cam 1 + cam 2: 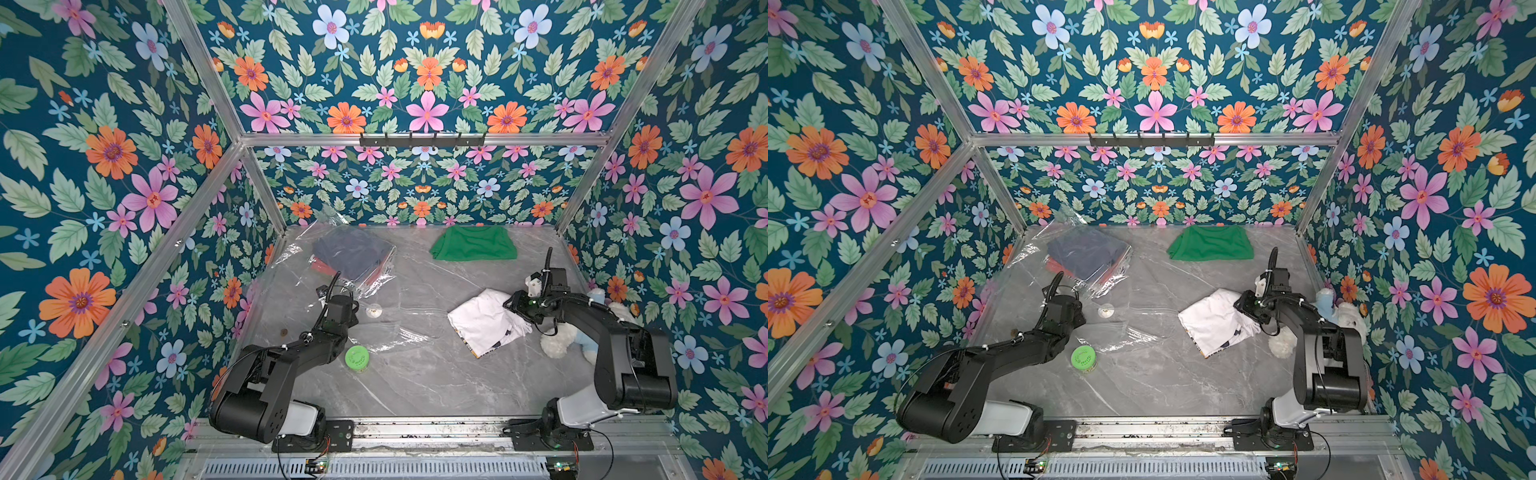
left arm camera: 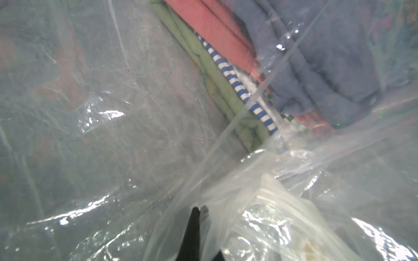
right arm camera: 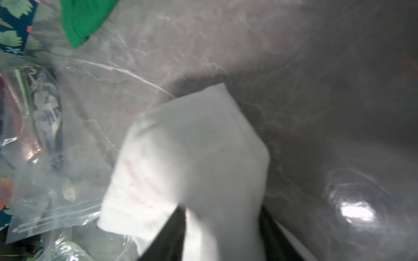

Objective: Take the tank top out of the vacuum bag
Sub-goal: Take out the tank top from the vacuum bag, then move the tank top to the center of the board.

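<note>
The vacuum bag (image 1: 376, 291) (image 1: 1115, 291), clear and crinkly with a round white valve (image 1: 373, 310), lies across the left and middle of the table. Folded navy and red clothes (image 1: 353, 253) sit inside its far end. My left gripper (image 2: 200, 209) is shut on a fold of the bag's plastic near its mouth. The white tank top (image 1: 484, 322) (image 1: 1214, 322) lies crumpled on the table at the right, outside the bag. My right gripper (image 3: 220, 210) hovers at the tank top's right edge, jaws wide apart, with the white cloth (image 3: 192, 146) loose between them.
A green garment (image 1: 473, 243) lies at the back of the table. A jar with a green lid (image 1: 356, 357) stands near the left arm. A white and blue plush toy (image 1: 582, 332) rests against the right wall behind the right arm.
</note>
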Robot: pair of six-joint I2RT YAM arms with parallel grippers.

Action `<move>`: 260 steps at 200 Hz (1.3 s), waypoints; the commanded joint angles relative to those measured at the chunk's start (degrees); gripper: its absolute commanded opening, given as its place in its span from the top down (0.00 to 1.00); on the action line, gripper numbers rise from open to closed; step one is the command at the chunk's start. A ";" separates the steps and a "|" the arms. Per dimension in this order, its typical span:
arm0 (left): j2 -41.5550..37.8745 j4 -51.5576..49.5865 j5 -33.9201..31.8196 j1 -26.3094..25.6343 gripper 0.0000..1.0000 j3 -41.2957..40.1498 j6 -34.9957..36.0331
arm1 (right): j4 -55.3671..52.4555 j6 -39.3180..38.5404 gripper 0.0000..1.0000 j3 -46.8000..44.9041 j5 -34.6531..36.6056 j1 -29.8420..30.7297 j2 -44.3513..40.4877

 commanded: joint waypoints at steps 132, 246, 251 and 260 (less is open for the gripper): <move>-2.13 -0.15 -2.61 0.09 1.00 0.39 1.08 | -16.12 -4.62 0.22 11.00 28.96 35.52 2.98; -1.44 -0.50 -3.62 0.14 1.00 0.81 1.62 | -16.91 -6.07 0.53 19.30 30.54 36.08 21.14; -1.43 -0.50 -3.67 0.10 1.00 0.74 1.63 | -16.58 -6.22 0.53 19.90 30.03 35.22 21.83; -1.43 -0.51 -3.79 0.10 1.00 0.87 1.63 | -16.03 -6.54 0.53 21.63 29.07 33.41 23.14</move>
